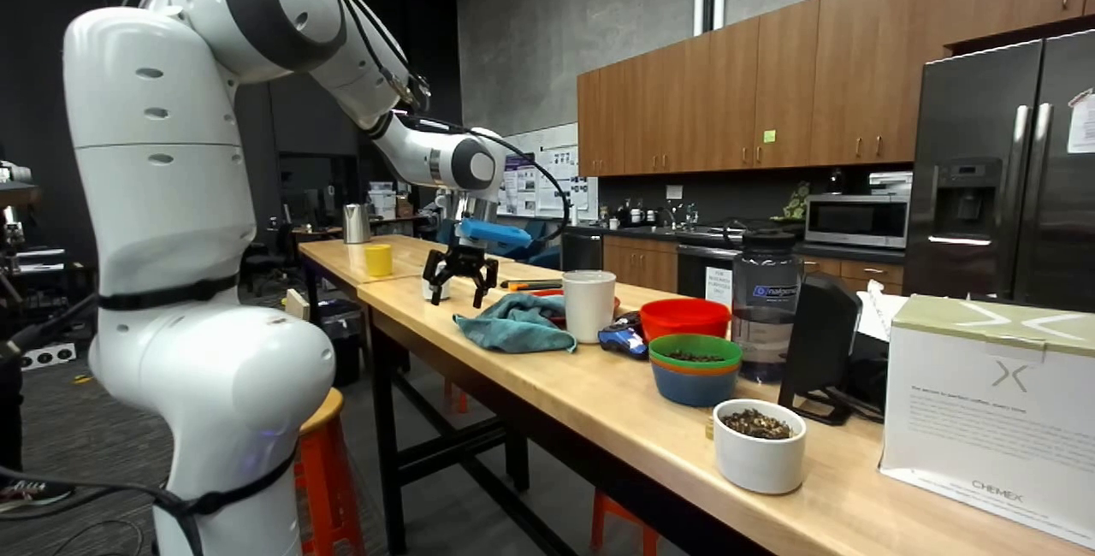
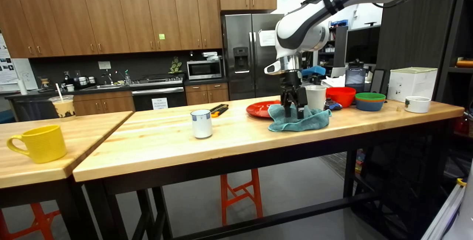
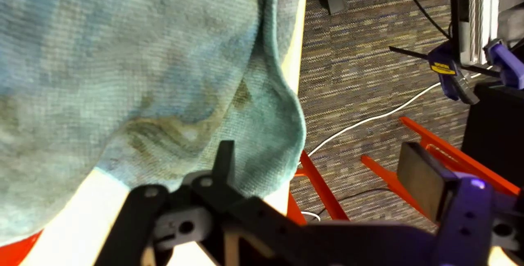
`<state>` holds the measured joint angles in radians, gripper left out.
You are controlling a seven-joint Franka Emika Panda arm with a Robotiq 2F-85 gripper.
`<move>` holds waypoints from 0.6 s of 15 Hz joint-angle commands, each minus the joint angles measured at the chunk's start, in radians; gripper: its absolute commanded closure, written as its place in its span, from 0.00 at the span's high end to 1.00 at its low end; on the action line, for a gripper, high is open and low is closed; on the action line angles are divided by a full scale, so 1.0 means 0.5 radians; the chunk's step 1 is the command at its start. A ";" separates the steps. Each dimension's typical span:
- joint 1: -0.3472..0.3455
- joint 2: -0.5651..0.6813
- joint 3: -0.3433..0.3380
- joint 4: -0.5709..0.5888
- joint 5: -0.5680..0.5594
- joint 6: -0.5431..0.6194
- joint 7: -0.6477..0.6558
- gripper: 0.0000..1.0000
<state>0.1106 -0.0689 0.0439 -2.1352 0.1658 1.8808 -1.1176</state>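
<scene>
My gripper (image 3: 323, 170), closest in the wrist view, stands spread wide. The teal cloth (image 3: 176, 53) lies crumpled on the table (image 2: 166, 142), below me and to one side; across it from me stands a tall white cup (image 1: 590, 306), and a red plate (image 2: 260, 109) lies near me.

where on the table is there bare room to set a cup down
In an exterior view, bare tabletop shows between the blue-and-white cup and the teal cloth, the red plate at its far corner. Another patch lies between that cup and the yellow mug, crossed by a seam. Crowded: from the cloth, near the open gripper, to the white box.
</scene>
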 commanded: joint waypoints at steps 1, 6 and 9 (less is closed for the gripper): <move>-0.025 -0.060 0.000 -0.065 0.000 0.055 -0.056 1.00; -0.027 -0.079 0.000 -0.105 0.001 0.094 -0.067 1.00; -0.026 -0.096 -0.001 -0.146 -0.001 0.132 -0.067 1.00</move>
<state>0.1076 -0.0750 0.0437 -2.1648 0.1658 1.9184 -1.1315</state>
